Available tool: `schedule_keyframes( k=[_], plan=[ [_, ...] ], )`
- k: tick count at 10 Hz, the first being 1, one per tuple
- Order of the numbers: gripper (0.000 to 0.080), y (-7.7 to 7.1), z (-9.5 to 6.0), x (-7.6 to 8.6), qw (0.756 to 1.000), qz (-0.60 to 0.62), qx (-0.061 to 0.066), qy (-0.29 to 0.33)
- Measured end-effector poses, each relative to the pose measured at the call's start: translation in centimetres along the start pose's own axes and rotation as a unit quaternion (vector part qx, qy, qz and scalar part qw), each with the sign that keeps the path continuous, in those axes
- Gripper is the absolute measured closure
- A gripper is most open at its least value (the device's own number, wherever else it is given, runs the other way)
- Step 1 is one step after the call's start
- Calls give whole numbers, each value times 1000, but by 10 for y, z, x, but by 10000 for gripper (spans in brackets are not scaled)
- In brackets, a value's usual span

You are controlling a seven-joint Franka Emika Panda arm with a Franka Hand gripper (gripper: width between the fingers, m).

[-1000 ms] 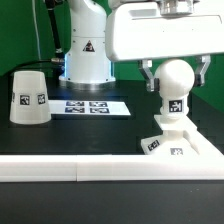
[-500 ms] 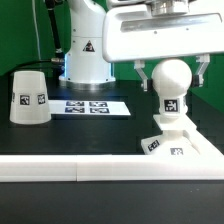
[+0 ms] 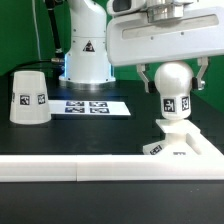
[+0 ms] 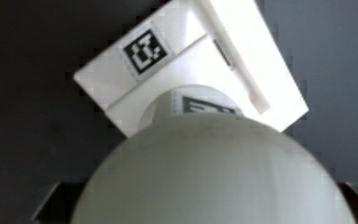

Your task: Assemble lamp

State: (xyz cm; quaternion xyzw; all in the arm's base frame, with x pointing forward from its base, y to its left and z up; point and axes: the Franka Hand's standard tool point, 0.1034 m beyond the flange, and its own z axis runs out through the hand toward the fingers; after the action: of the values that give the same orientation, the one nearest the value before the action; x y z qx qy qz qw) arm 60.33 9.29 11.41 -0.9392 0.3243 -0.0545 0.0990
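Observation:
My gripper (image 3: pixel 173 78) is shut on the round white bulb (image 3: pixel 172 85), one finger on each side of it, at the exterior view's right. The bulb hangs upright with its tagged neck just over the socket of the flat square base (image 3: pixel 182 146), which lies on the black table. In the wrist view the bulb (image 4: pixel 202 165) fills the picture near my gripper (image 4: pixel 202 208), and the base (image 4: pixel 167 60) with a tag shows beyond it. The tapered shade (image 3: pixel 28 97) stands alone at the exterior view's left, far from my gripper.
The marker board (image 3: pixel 90 106) lies flat between the shade and the base. The arm's white pedestal (image 3: pixel 87 50) stands behind it. A long white rail (image 3: pixel 90 168) runs along the table's front edge. A green wall is at the back.
The gripper and bulb have shifted only slightly. The base now sits a little lower in the picture, and a small gap shows under the bulb's neck.

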Motion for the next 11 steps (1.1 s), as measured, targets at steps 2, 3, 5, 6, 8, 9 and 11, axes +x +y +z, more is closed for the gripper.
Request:
schedule_keyframes(
  k=[2, 3, 5, 6, 8, 9, 11],
  plan=[
    [220, 0, 1, 0, 995, 102, 7, -22],
    [220, -1, 2, 1, 988, 150, 10, -33],
    [220, -1, 3, 1, 977, 208, 13, -38],
    [220, -2, 3, 1, 976, 214, 12, -38],
    [116, -2, 3, 1, 981, 190, 14, -38],
    [116, -5, 1, 0, 985, 170, 15, -35],
    [103, -8, -6, 1, 997, 63, 23, -29]
  ],
)
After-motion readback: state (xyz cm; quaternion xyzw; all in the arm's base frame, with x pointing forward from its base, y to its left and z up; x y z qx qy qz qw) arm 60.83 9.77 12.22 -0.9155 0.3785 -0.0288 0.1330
